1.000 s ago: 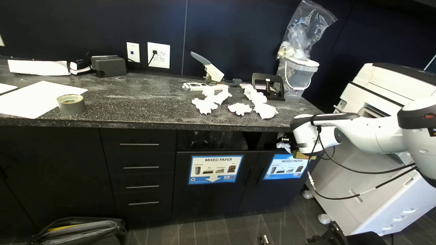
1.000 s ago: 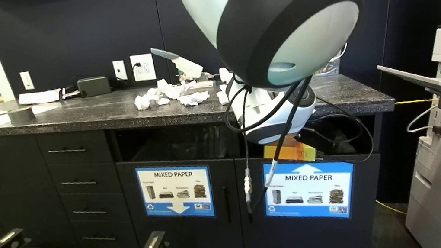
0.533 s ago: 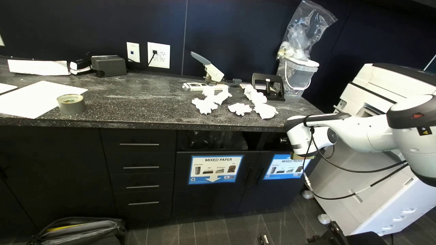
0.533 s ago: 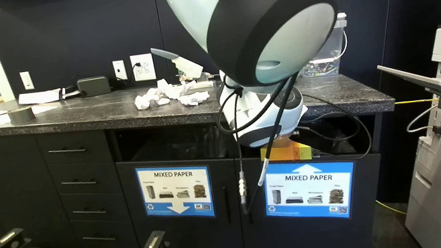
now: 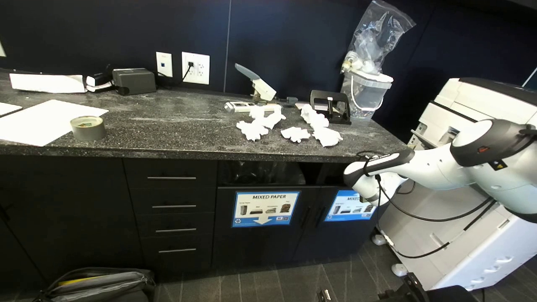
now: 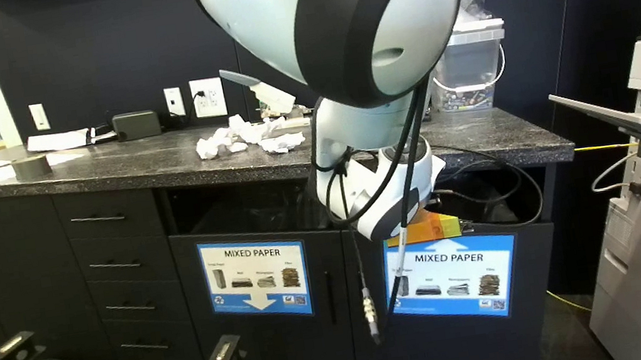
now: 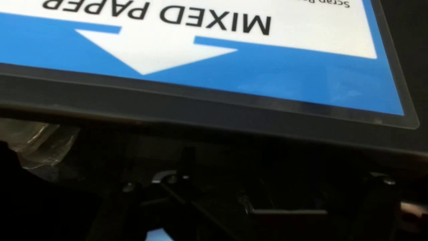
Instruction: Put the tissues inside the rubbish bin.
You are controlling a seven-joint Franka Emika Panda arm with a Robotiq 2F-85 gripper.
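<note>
Several crumpled white tissues (image 5: pixel 295 134) lie on the dark counter, and the arm covers some of them in an exterior view (image 6: pixel 283 142). Below the counter, the rubbish bin (image 6: pixel 447 348) is a black cabinet with a Mixed Paper sign and an opening along its top. My hand dips into that opening, tilted, so both exterior views hide the fingers behind the bin's front. In the dark wrist view, my gripper (image 7: pixel 282 165) has its fingers wide apart, with no tissue visible between them. The bin's inside is too dark to make out.
The counter's edge (image 6: pixel 218 178) overhangs the bin opening. A similar Mixed Paper cabinet (image 6: pixel 256 278) adjoins it. On the counter stand a black hole punch (image 5: pixel 347 110), a clear bucket (image 5: pixel 366 94) and a tape roll (image 5: pixel 88 129). A printer (image 5: pixel 444 235) flanks the arm.
A white tissue showed under my hand at the bin opening a second ago and is now out of sight. The gripper's jaws have opened. My hand has dipped slightly and tilted.
</note>
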